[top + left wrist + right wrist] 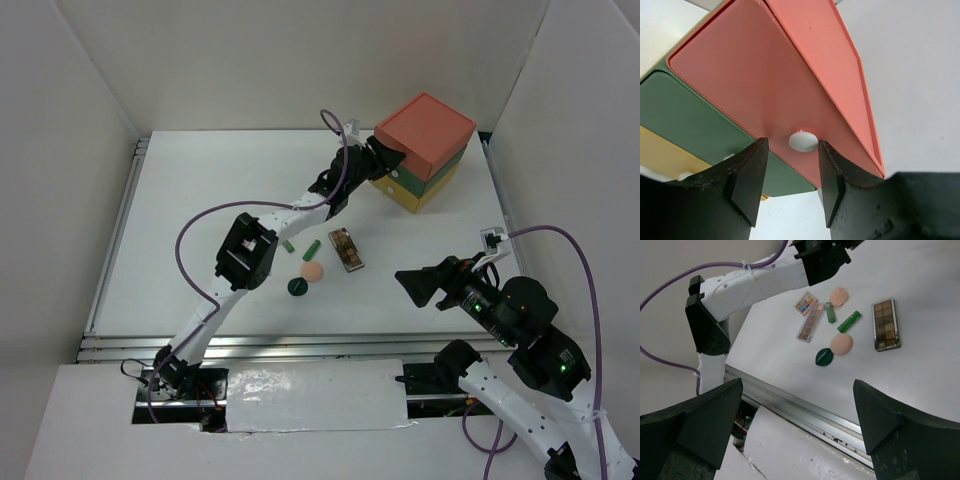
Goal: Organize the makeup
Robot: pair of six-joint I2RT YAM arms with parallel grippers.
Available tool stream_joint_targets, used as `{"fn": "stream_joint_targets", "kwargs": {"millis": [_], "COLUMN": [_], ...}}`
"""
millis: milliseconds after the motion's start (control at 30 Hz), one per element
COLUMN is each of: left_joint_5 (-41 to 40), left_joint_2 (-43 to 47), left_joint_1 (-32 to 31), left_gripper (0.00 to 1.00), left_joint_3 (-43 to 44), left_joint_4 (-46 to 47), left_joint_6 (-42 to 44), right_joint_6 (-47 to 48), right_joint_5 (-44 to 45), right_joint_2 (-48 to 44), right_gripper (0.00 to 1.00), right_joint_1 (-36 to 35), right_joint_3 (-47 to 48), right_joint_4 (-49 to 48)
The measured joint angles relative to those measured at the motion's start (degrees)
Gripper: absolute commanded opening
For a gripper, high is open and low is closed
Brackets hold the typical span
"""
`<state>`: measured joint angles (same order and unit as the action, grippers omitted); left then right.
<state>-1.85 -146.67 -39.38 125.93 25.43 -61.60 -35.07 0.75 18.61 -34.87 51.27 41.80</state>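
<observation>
The makeup lies loose on the white table. In the right wrist view I see a small multicolour palette (806, 303), a long palette (810, 322), a brown palette (885, 324), two peach compacts (839, 296) (841, 344), two green tubes (830, 312) (849, 321) and a dark green disc (824, 356). My left gripper (792, 144) is up against the orange top drawer (765, 85) of the drawer box (425, 150). Its jaws are slightly apart on either side of the white knob (803, 140): the right finger is at the knob, the left one clear of it. My right gripper (797, 390) hangs wide open and empty over the near table edge.
The box's green drawer (685, 120) and yellow drawer (660, 150) sit below the orange one. White walls enclose the table on three sides. A metal rail (805, 407) runs along the near edge. The left arm (250, 245) stretches across the table beside the makeup.
</observation>
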Motion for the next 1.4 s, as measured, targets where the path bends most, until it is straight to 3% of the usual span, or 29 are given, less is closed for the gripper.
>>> {"fn": "stream_joint_targets", "kwargs": {"millis": [700, 900, 1267, 1400], "left_joint_5": [0.17, 0.48, 0.13, 0.15], "left_joint_2": [0.55, 0.55, 0.55, 0.55], "left_joint_1": [0.17, 0.17, 0.17, 0.17], "left_gripper": [0.52, 0.62, 0.59, 0.61], "left_joint_3": [2.45, 2.51, -1.05, -1.03], "left_joint_4": [0.24, 0.37, 0.55, 0.66], "left_joint_6": [1.18, 0.72, -0.07, -0.07], "right_joint_6": [0.0, 0.0, 0.0, 0.0], "right_joint_5": [0.0, 0.0, -0.02, -0.02], "right_joint_2": [0.0, 0.0, 0.0, 0.0], "right_gripper": [0.99, 0.99, 0.99, 0.99], "right_joint_1": [0.0, 0.0, 0.0, 0.0], "right_joint_3": [-0.02, -0.02, -0.02, -0.02], "right_joint_4": [0.0, 0.0, 0.0, 0.0]}}
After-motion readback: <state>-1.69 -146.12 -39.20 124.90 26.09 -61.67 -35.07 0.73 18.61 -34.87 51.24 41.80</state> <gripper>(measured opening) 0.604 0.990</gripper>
